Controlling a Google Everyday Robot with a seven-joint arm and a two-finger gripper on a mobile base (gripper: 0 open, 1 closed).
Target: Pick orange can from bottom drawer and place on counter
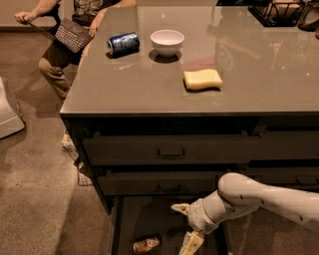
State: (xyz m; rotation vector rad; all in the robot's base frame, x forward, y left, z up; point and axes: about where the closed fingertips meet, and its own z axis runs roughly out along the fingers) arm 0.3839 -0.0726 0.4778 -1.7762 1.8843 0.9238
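The orange can (146, 244) lies on its side in the open bottom drawer (129, 219), near its front left. My gripper (183, 225) is open, with one fingertip up by the drawer's back and the other low at the frame's bottom edge. It hangs over the drawer just to the right of the can and does not touch it. My white arm comes in from the right. The grey-brown counter (199, 60) sits on top of the dark cabinet above.
On the counter lie a dark blue can (123, 43), a white bowl (167, 42) and a yellow sponge (202, 79). Two shallower handled drawers (171, 149) are closed above the bottom one. A seated person (65, 30) is at the far left corner. A black rack (284, 12) stands at back right.
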